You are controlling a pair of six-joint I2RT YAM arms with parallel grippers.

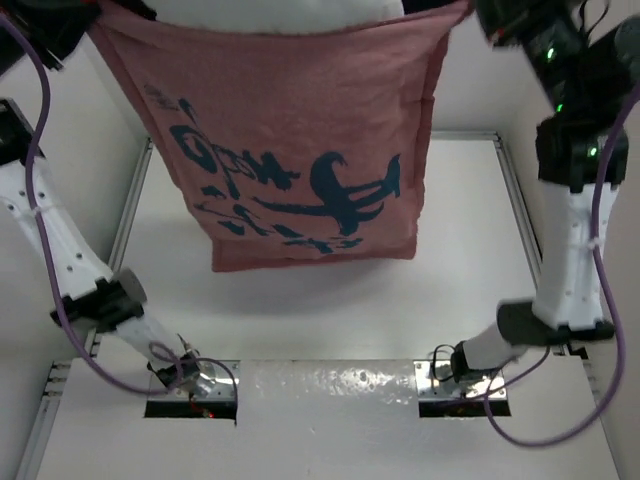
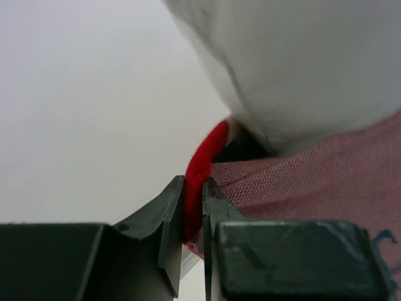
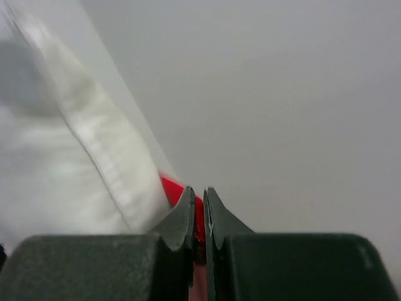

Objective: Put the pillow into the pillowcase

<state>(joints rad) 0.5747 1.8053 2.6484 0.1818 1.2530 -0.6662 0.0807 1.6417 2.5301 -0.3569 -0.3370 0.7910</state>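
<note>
High above the white surface (image 1: 330, 310), the pillowcase (image 1: 290, 150) hangs with its mouth upward. The plump white pillow (image 1: 280, 8) bulges from that mouth at the overhead view's top edge. At one corner the left pincer (image 2: 193, 204) is pressed together on the red hem, and the right pincer (image 3: 197, 210) pinches the hem opposite. Case and pillow look light, limp and yielding, so the hem corners seem the best hold, though thin cloth may slip from narrow tips.
</note>
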